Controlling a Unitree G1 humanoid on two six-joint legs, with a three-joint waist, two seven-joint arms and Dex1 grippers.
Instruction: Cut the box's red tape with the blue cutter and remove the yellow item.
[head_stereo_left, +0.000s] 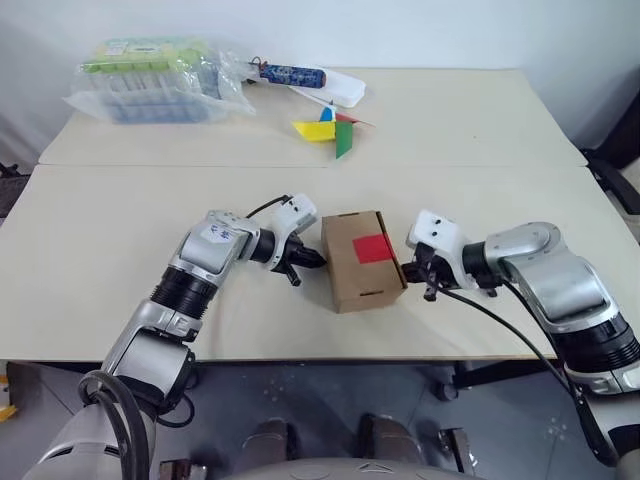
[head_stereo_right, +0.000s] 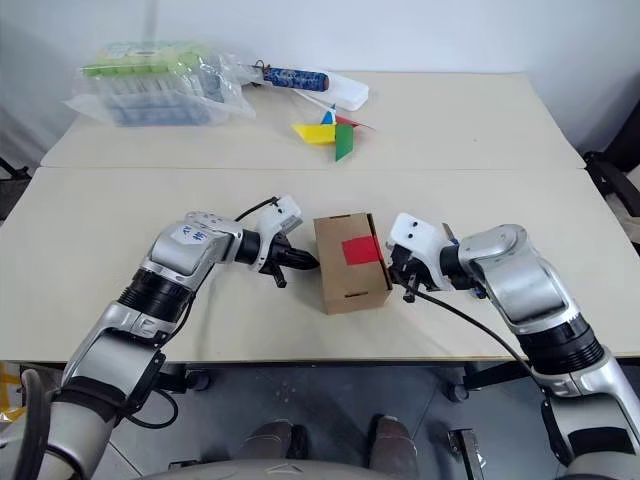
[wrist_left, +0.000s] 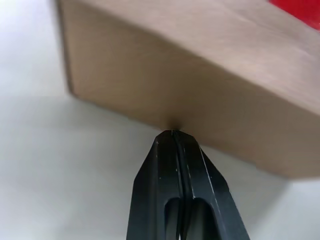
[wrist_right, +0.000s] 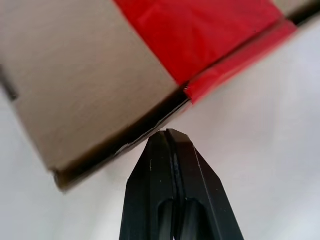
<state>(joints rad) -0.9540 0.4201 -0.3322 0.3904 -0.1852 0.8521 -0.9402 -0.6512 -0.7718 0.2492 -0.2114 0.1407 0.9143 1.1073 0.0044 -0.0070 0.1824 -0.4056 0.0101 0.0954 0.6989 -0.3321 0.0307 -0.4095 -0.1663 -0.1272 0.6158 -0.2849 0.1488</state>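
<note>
The small brown cardboard box (head_stereo_left: 350, 275) lies closed near the table's front edge, with the red tape (head_stereo_left: 372, 247) on its top, running over the right edge. My left gripper (head_stereo_left: 312, 258) is shut, and its tip touches the box's left side (wrist_left: 150, 80). Just off the box's right side is my right gripper (head_stereo_left: 416, 268), also shut and holding nothing. In the right wrist view the shut fingertips (wrist_right: 159, 150) sit just short of the box's lid edge, beside the folded-over red tape (wrist_right: 200, 35). The blue cutter and the yellow item are out of view.
At the back left lies a clear plastic package with green labels (head_stereo_left: 150, 80). A blue-patterned tube (head_stereo_left: 293, 74) rests beside it on a white flat case (head_stereo_left: 340, 92). A multicoloured paper pinwheel (head_stereo_left: 335, 130) lies behind the box. A seam (head_stereo_left: 450, 166) joins two tables.
</note>
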